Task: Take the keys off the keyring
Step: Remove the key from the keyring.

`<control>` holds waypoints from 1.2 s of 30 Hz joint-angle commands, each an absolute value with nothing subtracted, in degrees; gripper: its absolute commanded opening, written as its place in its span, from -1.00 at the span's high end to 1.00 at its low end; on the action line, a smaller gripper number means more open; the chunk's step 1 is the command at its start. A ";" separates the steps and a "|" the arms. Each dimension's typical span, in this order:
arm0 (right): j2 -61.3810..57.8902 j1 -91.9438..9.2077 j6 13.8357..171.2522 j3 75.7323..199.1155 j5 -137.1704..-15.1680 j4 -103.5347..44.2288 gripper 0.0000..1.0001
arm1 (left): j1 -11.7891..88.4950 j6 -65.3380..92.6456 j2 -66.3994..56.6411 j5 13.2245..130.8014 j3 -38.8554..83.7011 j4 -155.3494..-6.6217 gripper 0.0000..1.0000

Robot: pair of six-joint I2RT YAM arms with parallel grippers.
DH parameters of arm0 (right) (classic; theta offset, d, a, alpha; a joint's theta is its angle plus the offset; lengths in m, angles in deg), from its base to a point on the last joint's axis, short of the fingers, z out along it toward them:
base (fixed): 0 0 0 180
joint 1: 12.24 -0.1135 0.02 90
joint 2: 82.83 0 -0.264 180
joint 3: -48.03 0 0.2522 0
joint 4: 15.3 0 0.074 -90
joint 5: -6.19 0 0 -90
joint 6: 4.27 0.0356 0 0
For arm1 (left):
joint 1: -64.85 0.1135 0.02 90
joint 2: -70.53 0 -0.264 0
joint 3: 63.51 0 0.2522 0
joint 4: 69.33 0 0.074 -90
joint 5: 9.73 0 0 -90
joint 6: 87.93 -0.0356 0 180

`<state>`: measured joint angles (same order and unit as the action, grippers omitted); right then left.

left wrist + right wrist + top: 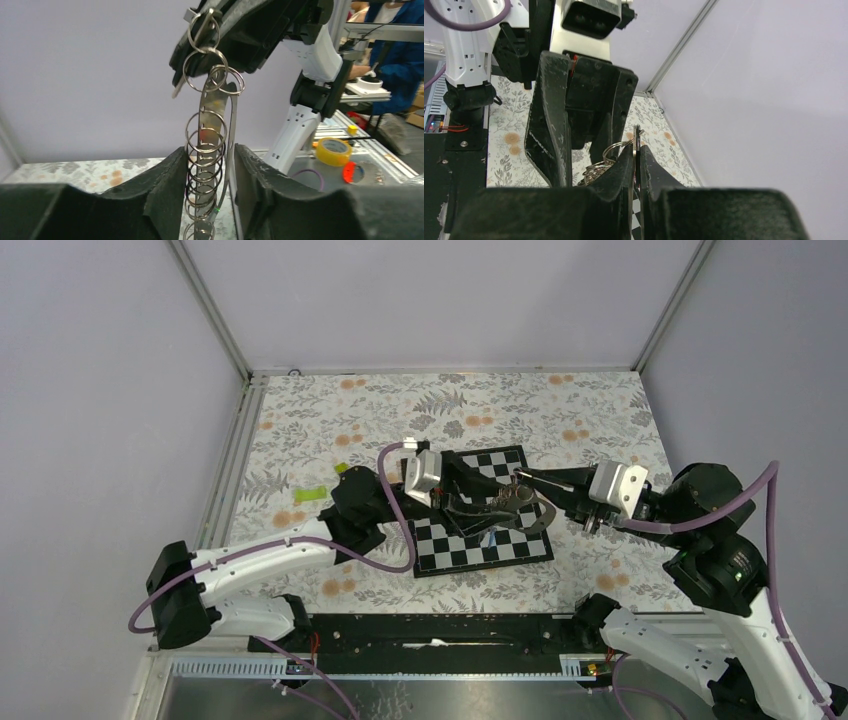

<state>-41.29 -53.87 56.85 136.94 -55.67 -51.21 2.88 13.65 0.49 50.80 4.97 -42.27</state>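
Note:
The keyring is held up over the chessboard [470, 552] between my two grippers. Its chain of metal rings [206, 145] runs up between my left gripper's fingers [162, 192], and a flat silvery key [216, 102] hangs along it. My left gripper [472, 504] is closing on the rings and the strap edge. My right gripper [521, 480] is shut on a thin key [637, 147], seen edge-on, with a ring [616, 150] hooked to it. The grey-brown strap loop [533, 523] droops below the cluster [512, 497]. The blue carabiner shows over the chessboard.
A lime-green piece [311, 493] lies on the floral cloth left of the left arm, and a smaller one [342, 468] sits behind it. Frame posts and grey walls close off the left, back and right sides.

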 commanded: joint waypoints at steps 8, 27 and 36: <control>-42.25 -53.65 55.15 137.60 -57.23 -48.76 1.00 | 3.07 14.61 0.88 47.82 7.66 -42.47 0.93; -43.40 -53.67 46.45 138.28 -63.68 -56.10 1.00 | 3.06 -4.56 -1.20 57.06 36.06 -104.59 1.00; -42.97 -53.67 45.30 139.41 -61.78 -55.08 1.00 | 3.07 -6.71 -6.98 54.90 42.42 -114.24 1.00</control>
<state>-43.25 -53.87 46.83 136.94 -62.97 -57.57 2.88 -4.89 -5.63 55.02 39.29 -109.11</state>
